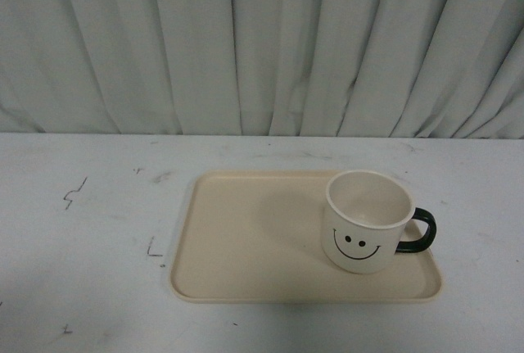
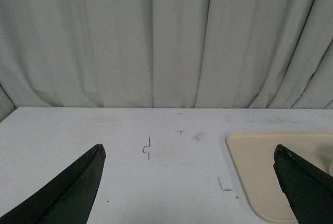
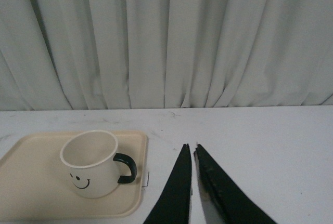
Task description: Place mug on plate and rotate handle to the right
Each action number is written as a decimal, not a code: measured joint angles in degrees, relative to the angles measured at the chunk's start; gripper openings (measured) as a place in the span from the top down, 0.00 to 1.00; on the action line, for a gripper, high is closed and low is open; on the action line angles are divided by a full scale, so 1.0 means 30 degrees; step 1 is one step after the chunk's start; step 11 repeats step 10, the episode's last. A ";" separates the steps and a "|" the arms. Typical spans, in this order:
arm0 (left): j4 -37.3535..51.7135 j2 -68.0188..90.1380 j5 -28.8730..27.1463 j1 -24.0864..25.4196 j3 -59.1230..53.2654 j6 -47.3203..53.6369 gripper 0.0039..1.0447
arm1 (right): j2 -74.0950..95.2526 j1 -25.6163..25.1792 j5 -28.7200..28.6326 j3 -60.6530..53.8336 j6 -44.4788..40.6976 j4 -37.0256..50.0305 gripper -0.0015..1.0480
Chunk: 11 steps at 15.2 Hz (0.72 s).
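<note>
The cream-white mug (image 1: 368,222) stands upright on the right part of the beige plate (image 1: 237,246), its smiley face toward the camera. Its black handle (image 1: 419,233) points right. In the right wrist view the mug (image 3: 92,164) stands on the plate (image 3: 31,193) with its handle (image 3: 127,168) toward my right gripper (image 3: 190,146), which is shut, empty and over bare table beside the plate. My left gripper (image 2: 190,150) is open and empty over the table, with the plate's corner (image 2: 260,156) by one fingertip (image 2: 286,159). Neither gripper shows in the front view.
A white table (image 1: 82,230) with small dark marks (image 1: 74,193) carries the plate. A pale pleated curtain (image 1: 262,42) hangs close behind the table's far edge.
</note>
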 joint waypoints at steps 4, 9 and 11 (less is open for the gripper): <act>0.0007 0.0000 0.0015 0.0000 0.0000 0.0000 0.06 | 0.0000 -0.0007 -0.0007 0.0000 0.0000 -0.0058 0.56; 0.0007 0.0000 0.0007 0.0000 0.0000 -0.0007 0.06 | 0.0000 0.0000 -0.0007 0.0000 0.0029 -0.0058 0.05; 0.0007 0.0000 0.0007 0.0000 0.0000 0.0000 0.06 | 0.0000 -0.0007 -0.0007 0.0000 0.0029 -0.0058 0.06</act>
